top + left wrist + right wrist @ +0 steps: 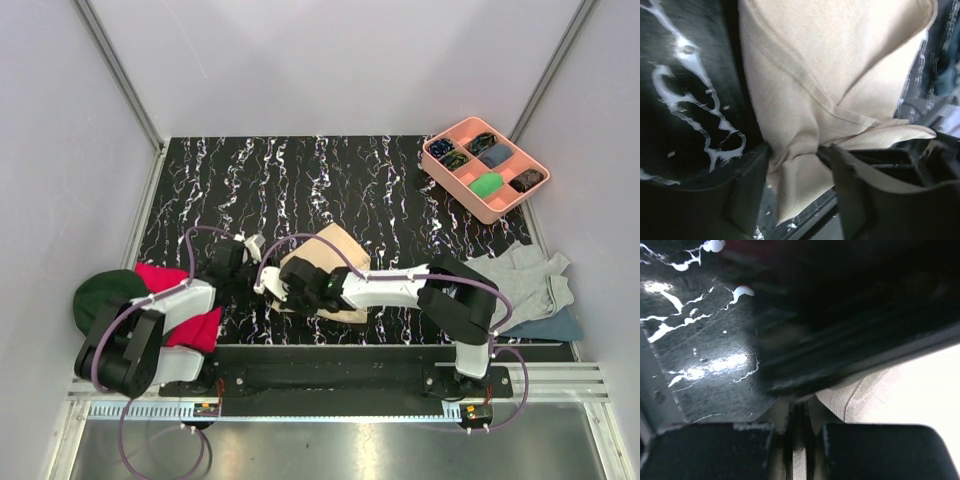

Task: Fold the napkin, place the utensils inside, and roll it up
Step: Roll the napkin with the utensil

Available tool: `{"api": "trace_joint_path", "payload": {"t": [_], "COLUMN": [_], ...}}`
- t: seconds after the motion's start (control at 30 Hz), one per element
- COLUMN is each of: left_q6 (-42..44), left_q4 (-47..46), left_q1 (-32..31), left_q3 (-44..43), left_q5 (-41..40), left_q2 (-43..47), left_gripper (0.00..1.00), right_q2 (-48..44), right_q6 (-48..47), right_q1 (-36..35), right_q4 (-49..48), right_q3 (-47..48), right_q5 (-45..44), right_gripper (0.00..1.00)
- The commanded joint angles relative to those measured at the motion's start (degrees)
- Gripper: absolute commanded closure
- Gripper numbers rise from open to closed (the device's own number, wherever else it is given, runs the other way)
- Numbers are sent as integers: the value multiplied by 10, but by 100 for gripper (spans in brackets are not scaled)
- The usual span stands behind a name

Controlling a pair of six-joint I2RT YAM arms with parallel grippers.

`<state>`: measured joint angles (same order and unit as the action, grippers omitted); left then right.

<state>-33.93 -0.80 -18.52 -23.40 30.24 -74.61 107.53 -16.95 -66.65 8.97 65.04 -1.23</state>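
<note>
The beige napkin [335,250] lies folded and bunched on the black marbled table [250,190], near its front edge. My left gripper [252,258] is at the napkin's left end. In the left wrist view its fingers [752,185] stand apart, open, with a puckered fold of the napkin [840,60] loose between them, around the left gripper [799,150]. My right gripper [278,286] reaches in from the right, just in front of the left one. Up close, the right gripper [799,412] is shut on a thin edge of the napkin [900,385]. The utensils are hidden.
A red cloth [175,300] and a dark green cloth [105,290] lie under the left arm. Grey [525,280] and blue [555,325] cloths sit at the right. A pink compartment tray [436,160] with small items stands at the back right.
</note>
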Motion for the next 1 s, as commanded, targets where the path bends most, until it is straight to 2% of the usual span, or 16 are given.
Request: {"api": "trace_joint_path", "payload": {"t": [0.0,0.1,0.27,0.53,0.7,0.97], "left_q6": [21,12,-5,14,4,15], "left_q4": [95,105,94,10,-65,-142], "left_q1": [12,30,38,36,18,-14], "left_q3": [-10,9,52,101,136,145], "left_q5": [-92,-117,-142,-74,-24,2], "left_q2": [45,85,152,281,299,215], "left_gripper": [34,30,29,28,28,31], "right_q2": [27,37,58,126,175,243], "right_q6": [50,52,60,80,93,73], "right_q1": [47,70,105,153,186,222], "right_q4": [115,141,159,191,199,258], "right_q3": [30,50,70,115,143,206], "right_q5": [189,248,353,475,564,633], "right_gripper": [99,99,99,99,99,100]}}
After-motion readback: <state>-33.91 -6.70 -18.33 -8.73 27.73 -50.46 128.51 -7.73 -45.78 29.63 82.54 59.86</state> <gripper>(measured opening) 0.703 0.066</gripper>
